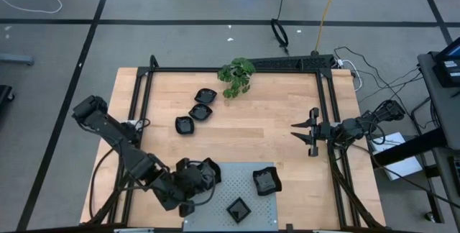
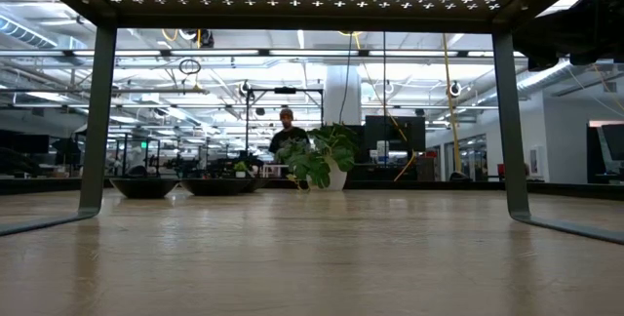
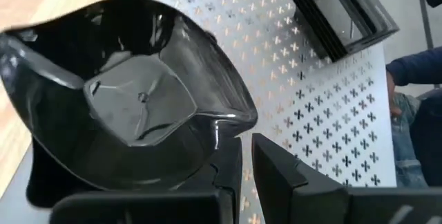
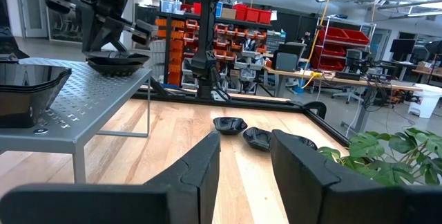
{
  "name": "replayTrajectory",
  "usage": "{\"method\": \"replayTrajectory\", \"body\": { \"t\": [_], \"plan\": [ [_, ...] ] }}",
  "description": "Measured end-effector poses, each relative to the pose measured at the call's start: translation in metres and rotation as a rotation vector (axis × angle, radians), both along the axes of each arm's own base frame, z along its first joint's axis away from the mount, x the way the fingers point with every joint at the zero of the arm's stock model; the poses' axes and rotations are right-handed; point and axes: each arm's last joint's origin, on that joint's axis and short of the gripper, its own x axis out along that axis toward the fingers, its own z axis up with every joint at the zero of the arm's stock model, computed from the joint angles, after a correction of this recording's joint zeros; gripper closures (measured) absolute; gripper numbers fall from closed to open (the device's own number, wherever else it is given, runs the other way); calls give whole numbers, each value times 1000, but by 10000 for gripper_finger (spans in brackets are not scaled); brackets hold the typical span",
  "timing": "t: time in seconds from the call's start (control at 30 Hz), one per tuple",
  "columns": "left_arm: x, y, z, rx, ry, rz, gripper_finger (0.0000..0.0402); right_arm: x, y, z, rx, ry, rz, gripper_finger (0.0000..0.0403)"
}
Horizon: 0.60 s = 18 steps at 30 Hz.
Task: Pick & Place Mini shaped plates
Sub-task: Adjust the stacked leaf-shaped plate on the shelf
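Left wrist view: left gripper (image 3: pixel 245 165) pinched shut on rim of glossy black rounded plastic dish (image 3: pixel 131 92) over grey perforated panel (image 3: pixel 311 113); looks light, stiff, slippery, so grip rim; right gripper (image 4: pixel 245 158) half-open, empty.

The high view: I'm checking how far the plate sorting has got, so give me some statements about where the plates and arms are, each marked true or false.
1. Three black plates lie on the bare wood near the plant. True.
2. The left gripper holds a black plate by its rim, at the edge of the perforated panel. True.
3. The perforated panel carries no plates. False: two plates rest on it, a square one and another nearer the front edge.
4. The right gripper is clamped on a plate. False: its jaws stand apart with nothing between them, over bare wood at the table's right side.
5. The plant stands on the panel. False: it stands on the wood at the table's far edge.
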Motion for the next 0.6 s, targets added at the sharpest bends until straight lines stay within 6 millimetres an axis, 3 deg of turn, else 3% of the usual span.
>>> {"method": "replayTrajectory", "body": {
  "t": [0.6],
  "plan": [
    [32,27,11,118,-166,-23,366,0,0,0,0,0,0,284]
  ]
}}
